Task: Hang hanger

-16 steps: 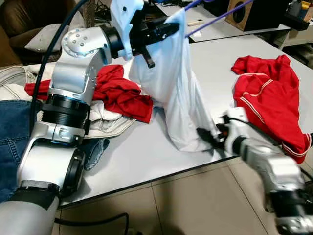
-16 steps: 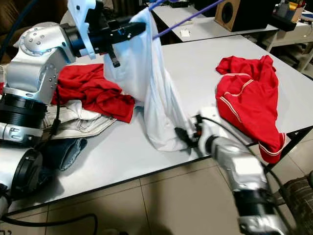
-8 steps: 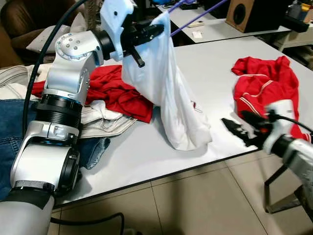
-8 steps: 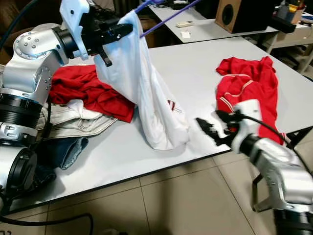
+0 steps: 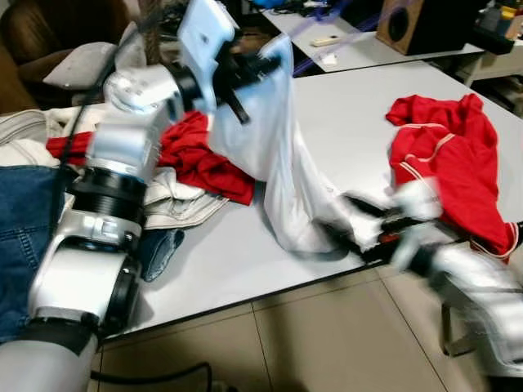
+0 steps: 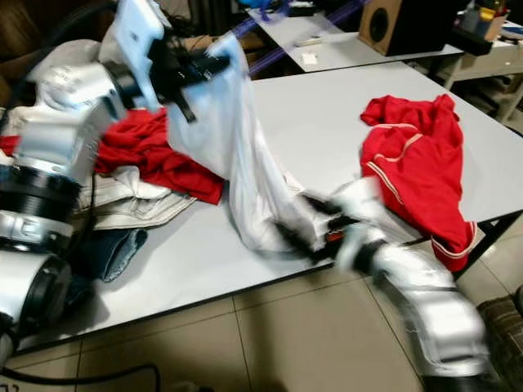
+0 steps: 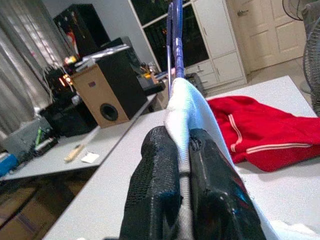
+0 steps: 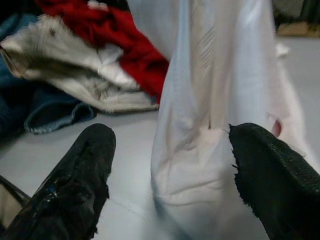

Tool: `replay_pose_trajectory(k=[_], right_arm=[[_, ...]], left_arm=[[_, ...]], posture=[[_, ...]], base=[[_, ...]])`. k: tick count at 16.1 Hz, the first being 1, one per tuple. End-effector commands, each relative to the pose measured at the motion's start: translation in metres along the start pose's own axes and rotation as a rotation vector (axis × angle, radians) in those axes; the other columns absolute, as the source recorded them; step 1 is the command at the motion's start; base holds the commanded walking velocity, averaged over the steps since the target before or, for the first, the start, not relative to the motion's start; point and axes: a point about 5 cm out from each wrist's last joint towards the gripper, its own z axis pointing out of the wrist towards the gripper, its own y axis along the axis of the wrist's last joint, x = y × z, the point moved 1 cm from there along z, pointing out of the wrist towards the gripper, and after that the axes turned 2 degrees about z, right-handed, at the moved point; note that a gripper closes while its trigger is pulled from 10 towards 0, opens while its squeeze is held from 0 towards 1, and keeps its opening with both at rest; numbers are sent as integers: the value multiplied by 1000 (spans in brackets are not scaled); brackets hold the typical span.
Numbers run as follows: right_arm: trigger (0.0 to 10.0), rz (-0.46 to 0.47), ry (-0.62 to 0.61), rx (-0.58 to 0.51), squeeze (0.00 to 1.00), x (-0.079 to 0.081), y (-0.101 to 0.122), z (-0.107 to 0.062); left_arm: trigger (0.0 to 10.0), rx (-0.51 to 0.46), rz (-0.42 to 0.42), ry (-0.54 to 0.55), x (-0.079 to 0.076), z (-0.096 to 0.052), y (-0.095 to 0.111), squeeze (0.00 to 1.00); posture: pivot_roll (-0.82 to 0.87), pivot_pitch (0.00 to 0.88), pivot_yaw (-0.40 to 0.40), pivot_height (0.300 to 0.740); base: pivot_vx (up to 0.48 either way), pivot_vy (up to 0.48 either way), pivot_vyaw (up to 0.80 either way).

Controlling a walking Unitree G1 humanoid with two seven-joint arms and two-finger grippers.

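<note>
Right gripper (image 8: 165, 185) back at white shirt (image 5: 278, 155) hem, fingers apart.

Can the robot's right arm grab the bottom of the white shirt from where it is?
Probably yes. The right end effector is open, right in front of the white shirt's lower folds, with nothing between them. The left end effector holds the shirt's top up.

You had a white table (image 5: 351, 106) standing on a tiled floor (image 5: 327, 335). A red shirt (image 5: 449, 175) lay on its right side, spilling over the edge. On the left lay another red garment (image 5: 200, 159), cream cloth (image 5: 176, 204) and jeans (image 5: 24, 237). The hem of a white shirt (image 5: 302, 220) rested mid-table.
</note>
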Motion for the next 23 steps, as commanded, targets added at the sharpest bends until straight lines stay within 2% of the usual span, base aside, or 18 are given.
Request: replay_pose_trajectory(k=[1,5,7,10,12,13,23], right_arm=[[10000,-23,-53,33,0,-8,-5,8],[10000,31,-80,34,0,-15,-10,37],[10000,62,-27,36,0,-18,-16,47],[10000,54,14,6,0,-24,-14,54],[3725,46,57,-32,0,-28,-8,60],[0,36,79,-22,0,-28,-10,60],[0,36,125,-41,0,-36,-16,56]], left_arm=[[0,-22,14,-2,0,1,8,0],[0,-43,-4,-15,-8,5,12,0],[0,-55,-3,-16,-8,6,18,0],[0,-74,3,-25,-8,6,27,0],[0,-75,6,-29,-9,6,28,0],[0,-74,6,-27,-9,6,28,0],[0,-67,4,-34,-11,4,28,0]], posture=[[-56,0,45,740],[-50,0,48,740],[-38,0,42,740],[-32,0,39,740],[-25,0,32,740],[-25,0,32,740],[-23,0,32,740]], base=[[0,0,0],[0,0,0],[0,0,0],[0,0,0],[0,0,0],[0,0,0],[0,0,0]])
